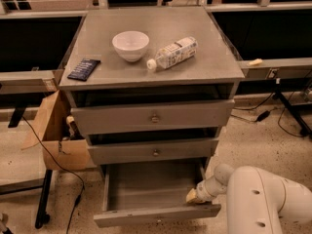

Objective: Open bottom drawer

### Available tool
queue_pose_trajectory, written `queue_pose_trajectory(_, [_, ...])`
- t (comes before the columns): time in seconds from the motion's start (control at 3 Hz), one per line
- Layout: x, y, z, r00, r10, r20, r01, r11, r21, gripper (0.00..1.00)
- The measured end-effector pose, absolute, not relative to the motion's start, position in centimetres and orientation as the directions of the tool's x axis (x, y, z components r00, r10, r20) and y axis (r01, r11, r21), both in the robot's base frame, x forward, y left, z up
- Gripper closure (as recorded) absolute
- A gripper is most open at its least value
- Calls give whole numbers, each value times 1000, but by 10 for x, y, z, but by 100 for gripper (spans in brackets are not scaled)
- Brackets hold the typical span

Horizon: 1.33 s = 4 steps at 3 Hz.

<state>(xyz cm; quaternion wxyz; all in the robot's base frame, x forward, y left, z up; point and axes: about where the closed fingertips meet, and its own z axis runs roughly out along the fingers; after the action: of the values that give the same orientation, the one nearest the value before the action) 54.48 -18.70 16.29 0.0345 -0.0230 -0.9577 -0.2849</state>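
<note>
The bottom drawer (155,214) of the grey cabinet stands pulled well out, its plain grey inside showing and its slim front panel near the lower edge of the view. My gripper (193,195) is at the drawer's right inner corner, just behind the front panel, at the end of the white arm (263,199) that comes in from the lower right. Above it the middle drawer (155,151) and the top drawer (153,117) each sit slightly ajar, each with a small brass knob.
On the cabinet top lie a white bowl (130,45), a plastic bottle (173,53) on its side and a dark packet (84,68). A cardboard box (56,130) leans at the cabinet's left. Cables and table legs cross the floor on both sides.
</note>
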Motion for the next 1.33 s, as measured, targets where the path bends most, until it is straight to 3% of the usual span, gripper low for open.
queue_pose_trajectory(0.67, [545, -224, 229, -973, 180, -141, 35, 724, 689, 100])
queue_pose_trajectory(1.33, [536, -279, 278, -910, 320, -265, 14, 661, 751, 100])
